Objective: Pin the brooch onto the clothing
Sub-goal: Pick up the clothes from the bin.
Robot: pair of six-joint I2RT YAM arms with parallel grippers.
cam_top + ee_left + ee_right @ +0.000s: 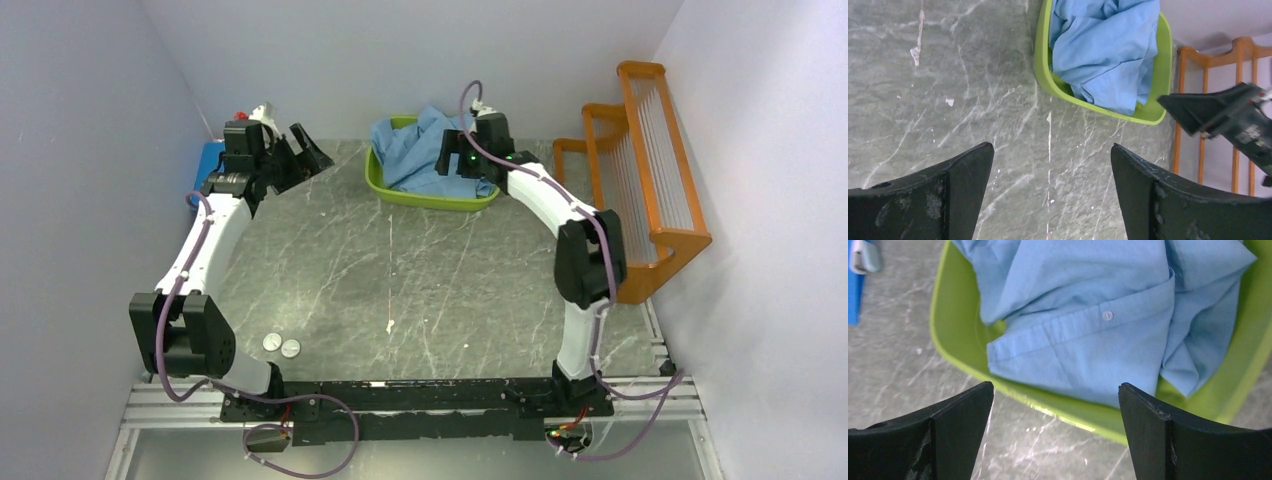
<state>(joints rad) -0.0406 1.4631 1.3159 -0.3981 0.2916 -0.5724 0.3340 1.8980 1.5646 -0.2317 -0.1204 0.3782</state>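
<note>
With both jaws wide and empty, the right arm hangs by the shirt in its tub, which likely needs lifting out first.

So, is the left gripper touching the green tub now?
Apart. The top view shows bare table between the left gripper and the green tub. The left wrist view agrees: the tub lies well beyond the open jaws.

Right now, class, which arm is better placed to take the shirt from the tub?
Right: the right gripper, open, hangs at the tub, facing the shirt; the left gripper, open, is farther off.
</note>
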